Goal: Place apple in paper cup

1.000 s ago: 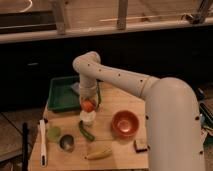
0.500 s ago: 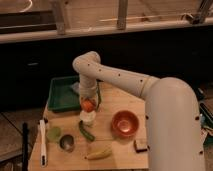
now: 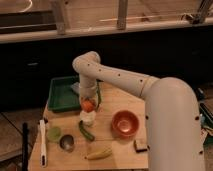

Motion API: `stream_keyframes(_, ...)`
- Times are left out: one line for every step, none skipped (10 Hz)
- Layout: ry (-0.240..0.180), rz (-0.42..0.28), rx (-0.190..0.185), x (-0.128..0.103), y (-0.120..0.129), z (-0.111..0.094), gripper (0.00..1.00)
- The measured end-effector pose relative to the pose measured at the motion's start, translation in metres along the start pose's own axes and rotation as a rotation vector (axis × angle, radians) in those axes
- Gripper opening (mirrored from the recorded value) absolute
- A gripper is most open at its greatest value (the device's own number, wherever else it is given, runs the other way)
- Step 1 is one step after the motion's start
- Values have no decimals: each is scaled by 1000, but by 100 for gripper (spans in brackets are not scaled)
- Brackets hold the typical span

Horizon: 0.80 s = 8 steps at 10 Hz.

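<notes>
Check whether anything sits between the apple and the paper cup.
Nothing visible does. The apple is at the tip of the gripper, directly above the paper cup, with nothing seen between them. The long green vegetable lies beside the cup, not over its mouth.

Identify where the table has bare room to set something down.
Bare wood on the table lies between the green tray and orange bowl. Crowded front-left: the gripper holds the apple over the paper cup, beside the green vegetable and metal cup.
</notes>
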Motion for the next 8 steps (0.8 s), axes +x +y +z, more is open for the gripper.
stream_keyframes(0, 2, 0, 0, 0, 0, 36)
stream_keyframes(-1, 4, 0, 0, 0, 0, 38)
stream_keyframes(-1, 5, -1, 0, 0, 0, 41)
stream_keyframes(-1, 7, -1, 0, 0, 0, 41)
stream_keyframes(-1, 9, -1, 0, 0, 0, 41)
stream_keyframes(-1, 9, -1, 0, 0, 0, 41)
stream_keyframes(-1, 11, 0, 0, 0, 0, 41)
stream_keyframes(1, 12, 0, 0, 0, -1, 41)
